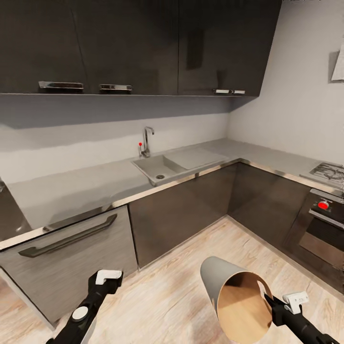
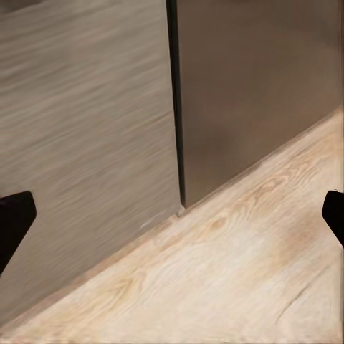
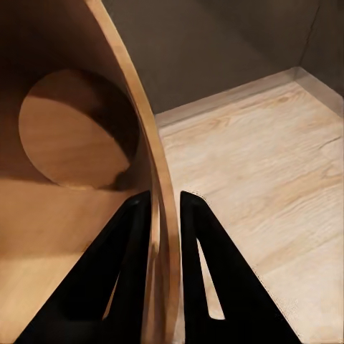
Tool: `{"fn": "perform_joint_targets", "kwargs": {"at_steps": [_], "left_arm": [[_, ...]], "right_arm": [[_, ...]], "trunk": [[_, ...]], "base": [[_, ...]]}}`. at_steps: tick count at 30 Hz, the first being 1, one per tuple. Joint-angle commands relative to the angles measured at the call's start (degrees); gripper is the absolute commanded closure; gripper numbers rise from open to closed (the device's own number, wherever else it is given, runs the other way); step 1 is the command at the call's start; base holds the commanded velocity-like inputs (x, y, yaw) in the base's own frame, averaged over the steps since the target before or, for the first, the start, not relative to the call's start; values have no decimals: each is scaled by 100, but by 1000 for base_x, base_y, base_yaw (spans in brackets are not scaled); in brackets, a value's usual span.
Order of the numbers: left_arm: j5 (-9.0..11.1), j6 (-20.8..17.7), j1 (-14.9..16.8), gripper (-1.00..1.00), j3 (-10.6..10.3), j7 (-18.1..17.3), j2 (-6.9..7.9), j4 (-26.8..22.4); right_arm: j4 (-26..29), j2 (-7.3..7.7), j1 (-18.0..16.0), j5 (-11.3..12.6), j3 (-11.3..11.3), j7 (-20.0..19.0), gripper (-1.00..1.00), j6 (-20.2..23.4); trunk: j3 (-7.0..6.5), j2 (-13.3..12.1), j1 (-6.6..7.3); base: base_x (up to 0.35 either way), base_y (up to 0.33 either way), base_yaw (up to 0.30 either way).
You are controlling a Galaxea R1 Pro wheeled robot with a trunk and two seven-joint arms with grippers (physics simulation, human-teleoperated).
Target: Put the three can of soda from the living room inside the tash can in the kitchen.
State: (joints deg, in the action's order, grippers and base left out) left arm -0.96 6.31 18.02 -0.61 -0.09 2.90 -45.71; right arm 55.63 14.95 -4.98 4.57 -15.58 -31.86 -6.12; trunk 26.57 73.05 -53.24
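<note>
Right gripper (image 3: 166, 204): clamped on the rim of the tash can (image 1: 224, 282), one finger inside, one outside; bin tipped, wood-toned interior facing the camera, held above the kitchen floor (image 1: 177, 286). Left gripper (image 2: 172, 215): spread wide, holding nothing, near dark cabinet fronts (image 1: 181, 210). Sink (image 1: 160, 167) on the countertop behind.

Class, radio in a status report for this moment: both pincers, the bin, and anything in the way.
Right pincer shut on trash can wall, bin tipped, mouth toward the camera, inside bare. Left pincer open, holding nothing, facing the cabinets. No soda cans in sight.
</note>
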Motion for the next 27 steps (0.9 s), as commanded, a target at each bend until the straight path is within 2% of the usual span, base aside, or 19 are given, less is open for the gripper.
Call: {"fn": "perform_joint_targets", "kwargs": {"at_steps": [1,18,27], "left_arm": [[0,0,0,-100,0,0,0,0],[-3,1,0,-100,0,0,0,64],[-1,5,0,-100,0,0,0,70]], "right_arm": [[11,-1,-3,62,-5,-31,100,5],[7,-11,-3,86,-1,2,100,5],[0,-39,-3,56,3,12,100,5]], "trunk": [[-1,0,0],[-1,0,0],[-21,0,0]], "base": [[-320,0,0],[-325,0,1],[-326,0,171]]}}
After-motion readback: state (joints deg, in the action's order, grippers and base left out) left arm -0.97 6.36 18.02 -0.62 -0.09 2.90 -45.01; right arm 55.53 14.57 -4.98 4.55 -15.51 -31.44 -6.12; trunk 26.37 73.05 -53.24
